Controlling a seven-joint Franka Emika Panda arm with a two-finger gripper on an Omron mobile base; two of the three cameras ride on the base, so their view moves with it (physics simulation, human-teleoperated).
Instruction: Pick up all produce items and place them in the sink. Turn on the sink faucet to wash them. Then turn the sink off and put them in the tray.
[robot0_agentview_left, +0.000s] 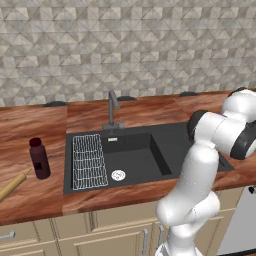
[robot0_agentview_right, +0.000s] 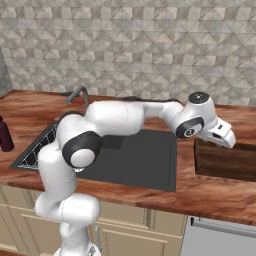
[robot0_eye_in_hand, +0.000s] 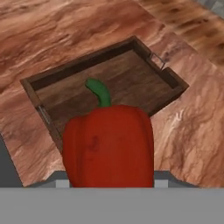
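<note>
A glossy red bell pepper (robot0_eye_in_hand: 108, 146) with a green stem, the produce item, fills the lower middle of the hand view and hides the fingertips. My gripper (robot0_agentview_right: 227, 141) is shut on it. Below and beyond the pepper lies the dark brown wooden tray (robot0_eye_in_hand: 144, 83), which holds nothing. In the right base view my hand hangs over the tray's (robot0_agentview_right: 225, 162) near left corner, to the right of the sink (robot0_agentview_right: 140, 160). The black sink (robot0_agentview_left: 150, 155) holds a white wire rack (robot0_agentview_left: 89, 161) and a silver drain (robot0_agentview_left: 118, 174). The grey gooseneck faucet (robot0_agentview_left: 113, 107) stands behind it, and no water shows.
A dark maroon bottle (robot0_agentview_left: 39, 158) stands on the counter left of the sink, with a tan rolling pin (robot0_agentview_left: 11, 186) at the far left edge. Reddish wood counter (robot0_eye_in_hand: 192, 131) surrounds the tray. A tiled wall runs behind.
</note>
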